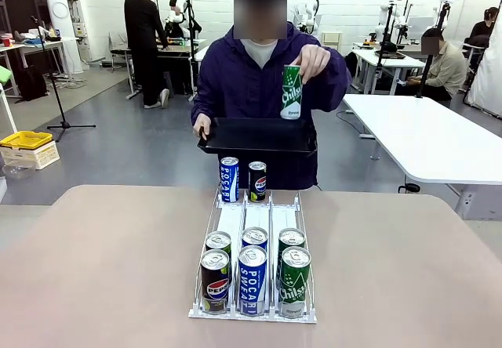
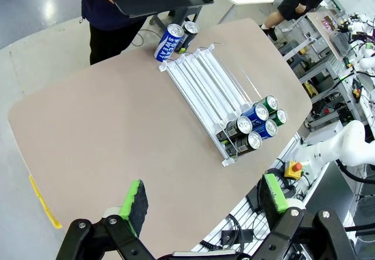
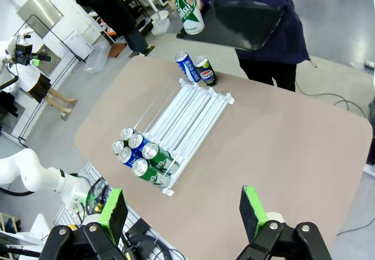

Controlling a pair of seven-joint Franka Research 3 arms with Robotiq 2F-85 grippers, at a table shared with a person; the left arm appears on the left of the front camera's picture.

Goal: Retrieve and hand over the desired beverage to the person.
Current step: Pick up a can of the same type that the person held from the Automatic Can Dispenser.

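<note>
Across table (image 1: 94, 270), person (image 1: 235, 85) holds green can (image 1: 292, 92); wrist cams: L pincer (image 2: 204, 197), R pincer (image 3: 183, 208) apart.

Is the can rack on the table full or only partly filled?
Partly filled: the rack holds six cans, two per lane, all at its near end in the front view; the lanes' far stretches lie bare.

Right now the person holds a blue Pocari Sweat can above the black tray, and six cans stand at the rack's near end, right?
No: the front view shows the person's hand holding a green Chilsung can, not a blue Pocari Sweat. It is above the black tray, and six cans fill the near end of the rack.
</note>
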